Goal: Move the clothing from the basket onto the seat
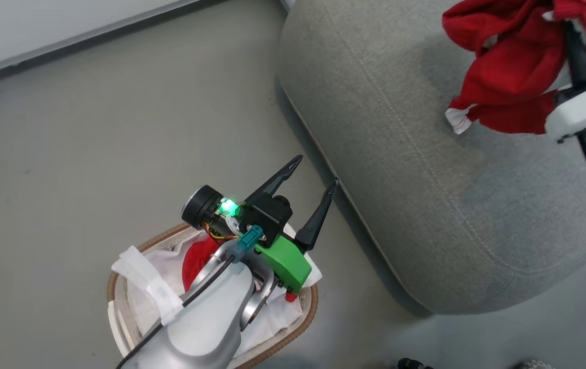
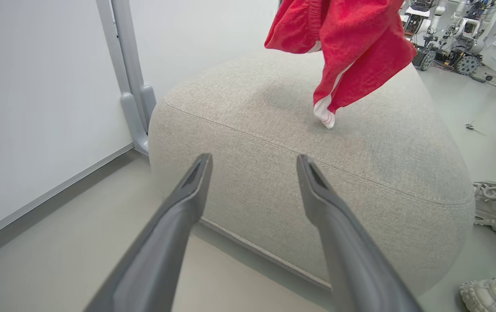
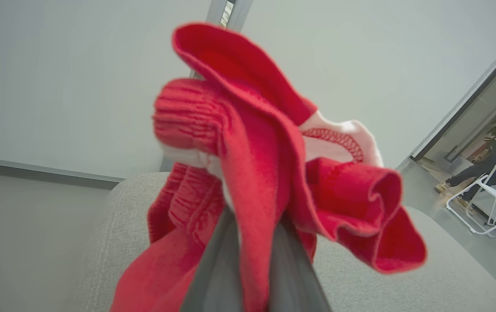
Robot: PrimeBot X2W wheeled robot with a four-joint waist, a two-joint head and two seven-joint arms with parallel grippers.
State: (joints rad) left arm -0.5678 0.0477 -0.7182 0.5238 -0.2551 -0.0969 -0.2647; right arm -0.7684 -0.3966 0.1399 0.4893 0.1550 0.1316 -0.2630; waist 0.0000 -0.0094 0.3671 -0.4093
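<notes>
My right gripper [image 1: 572,36] is shut on red clothing [image 1: 508,66] and holds it above the grey seat [image 1: 426,179], at the head view's upper right. In the right wrist view, both fingers [image 3: 213,268] pinch the bunched red fabric [image 3: 265,151]. Seen from the left wrist, that garment [image 2: 352,47] hangs down, its white-striped end at or just over the seat [image 2: 274,173]. My left gripper [image 1: 316,170] stands open with its fingers just past the basket's rim, nothing between them. More red clothing [image 1: 198,256] lies in the basket, partly hidden by my arm.
A white translucent sheet [image 1: 144,277] lies in the basket with the clothing. A person's shoes [image 2: 495,212] stand on the floor by the seat's near right side. A wall and a grey post [image 2: 131,86] run behind the seat. A white folding chair [image 3: 491,203] stands farther off.
</notes>
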